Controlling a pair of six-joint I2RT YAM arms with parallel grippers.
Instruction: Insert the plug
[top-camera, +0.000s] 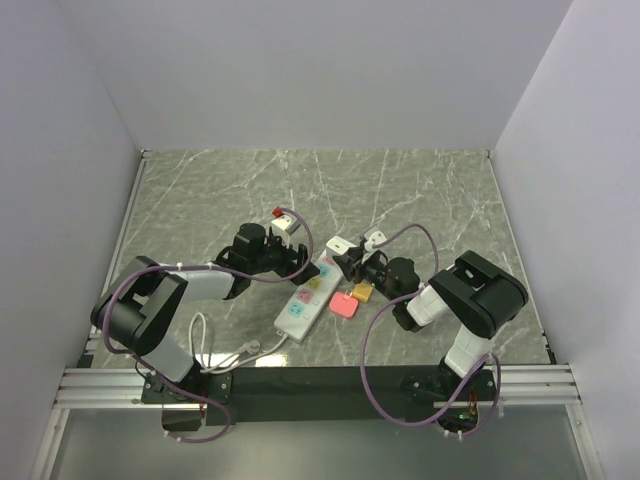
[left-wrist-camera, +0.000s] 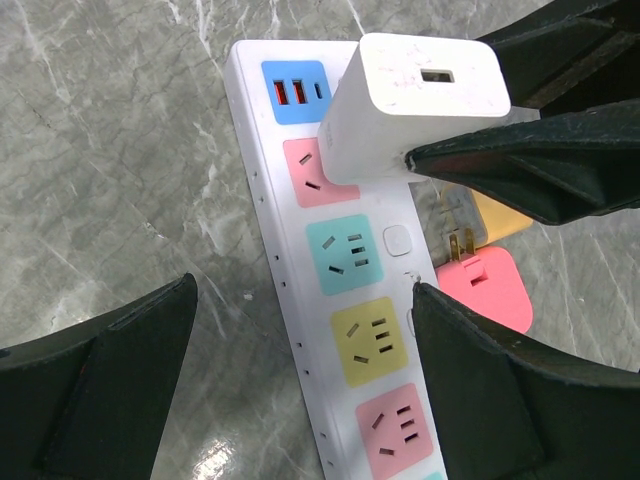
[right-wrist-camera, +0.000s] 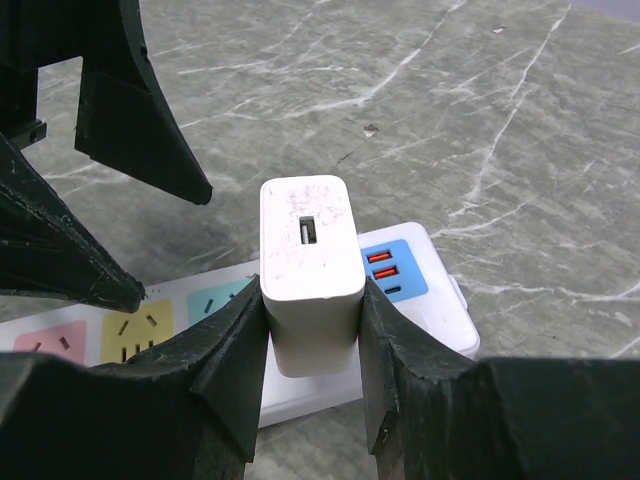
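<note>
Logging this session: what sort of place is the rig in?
Probably a lab test booth: plain white walls enclose a marble-patterned tabletop, with a power strip laid out on it.

The table (left-wrist-camera: 100, 150) is showing a polished, marble-veined stone finish, glinting faintly. The power strip (left-wrist-camera: 290, 260) is gleaming as smooth, glossy white plastic. The charger (right-wrist-camera: 310, 260) is looking like matt white plastic, scuffed. The right gripper (right-wrist-camera: 310, 285) is presenting matt black plastic fingers (right-wrist-camera: 235, 370), faintly ridged. The pink adapter (left-wrist-camera: 490, 285) is baring brassy metal prongs (left-wrist-camera: 460, 245).
</note>
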